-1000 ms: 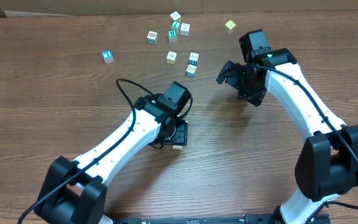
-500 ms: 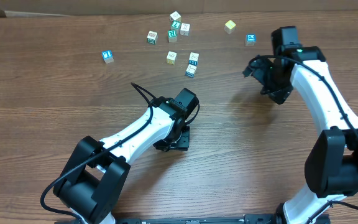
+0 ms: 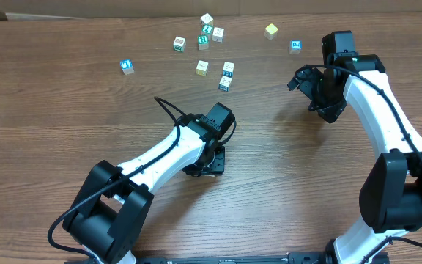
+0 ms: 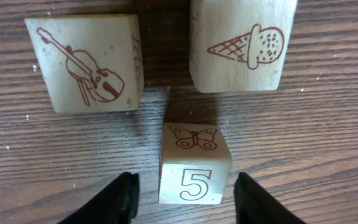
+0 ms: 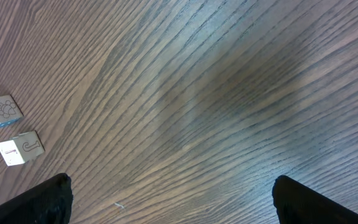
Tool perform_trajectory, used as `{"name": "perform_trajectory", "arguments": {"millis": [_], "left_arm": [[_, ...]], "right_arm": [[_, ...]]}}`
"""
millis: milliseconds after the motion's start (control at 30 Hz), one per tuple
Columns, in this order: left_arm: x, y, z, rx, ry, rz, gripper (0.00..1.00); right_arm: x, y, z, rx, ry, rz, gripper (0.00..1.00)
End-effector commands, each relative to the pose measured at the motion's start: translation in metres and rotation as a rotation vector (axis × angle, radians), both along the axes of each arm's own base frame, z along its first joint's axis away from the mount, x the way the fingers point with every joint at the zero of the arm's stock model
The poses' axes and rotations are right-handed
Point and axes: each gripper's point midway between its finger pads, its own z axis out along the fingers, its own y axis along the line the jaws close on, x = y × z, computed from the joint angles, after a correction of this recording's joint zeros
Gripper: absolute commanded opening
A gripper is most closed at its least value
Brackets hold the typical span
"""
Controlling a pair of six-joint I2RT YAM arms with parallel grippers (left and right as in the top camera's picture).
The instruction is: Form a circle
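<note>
The circle shows in the left wrist view as a tight cluster of pale cubes on the wood. A violin cube is at the upper left and an ice-cream cube at the upper right. A butterfly cube with a 5 on its near face sits below them. My left gripper is open and straddles the butterfly cube, with a gap of table on each side. In the overhead view the left gripper hides the cluster. My right gripper stands open over bare wood at the right, nothing between its fingers.
Several loose cubes lie at the table's back: a blue one far left, a group with green faces, a pair nearer the middle, a yellow-green one and a blue one beside the right arm. Two cubes show at the right wrist view's left edge.
The right arm swung right and back, uncovering the blue cube beside it. The left arm shifted a little right and its jaws narrowed. Little has moved in the last half second.
</note>
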Motion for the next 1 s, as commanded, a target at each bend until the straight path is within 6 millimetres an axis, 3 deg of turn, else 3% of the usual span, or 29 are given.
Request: {"name": "perform_trajectory", "arguments": {"millis": [0,367,533,967], "left_arm": [[-0.0031,0.0001,-0.004,0.006,0.014,0.011,0.43],[-0.005,-0.0016,-0.0056,0.032,-0.001,0.006,0.42],[-0.0049,-0.0014,-0.0056,0.033,-0.001,0.015,0.32],[0.0014,0.0061,-0.0057,0.075,-0.033,0.077,0.32]], "right_arm": [[0.0045,0.0001,0.0094,-0.006,-0.03,0.002,1.0],[0.0045,0.0001,0.0094,-0.006,-0.03,0.002,1.0],[0.0045,0.0001,0.0094,-0.006,-0.03,0.002,1.0],[0.0045,0.0001,0.0094,-0.006,-0.03,0.002,1.0]]}}
